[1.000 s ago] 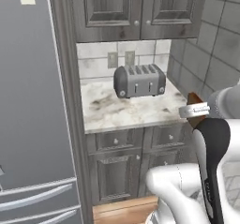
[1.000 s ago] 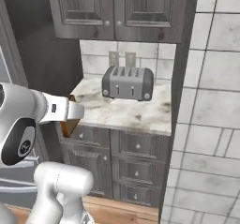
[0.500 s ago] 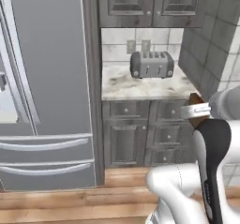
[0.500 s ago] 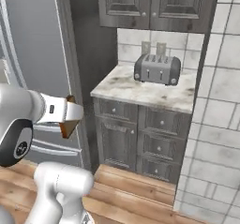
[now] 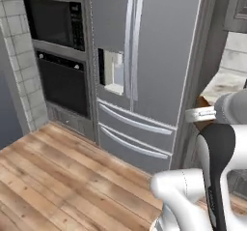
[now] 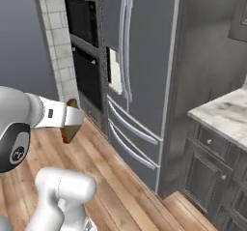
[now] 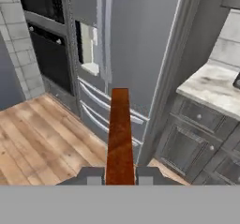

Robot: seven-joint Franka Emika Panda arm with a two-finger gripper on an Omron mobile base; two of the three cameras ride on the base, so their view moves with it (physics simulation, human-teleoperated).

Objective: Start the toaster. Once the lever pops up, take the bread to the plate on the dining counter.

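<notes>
The tool (image 7: 120, 177) is clamped on the bread (image 7: 120, 134), which stands edge-on between the two tips and reaches straight out ahead of them. In the right base view the slice (image 6: 71, 123) shows as a brown wedge at the end of the white forearm, with its lower corner hanging free below the tool (image 6: 65, 120).

Toast like this should be light and stiff but brittle: the crust can crumble under a hard squeeze, and dry faces give little friction. The hold looks to be at one end of the slice, so most of it sticks out unsupported; a grip nearer the middle would be steadier, and quick swings could work it loose.

The arm is folded close to the base, forearm about level, wrist held out at chest height with the slice vertical. Ahead of the tool stands a fridge (image 7: 136, 45); an oven (image 7: 44, 40) lies to the tool's left and a marble tabletop (image 7: 211, 89) over dark cabinets to its right. The carrying step seems under way, with the placing yet to come
</notes>
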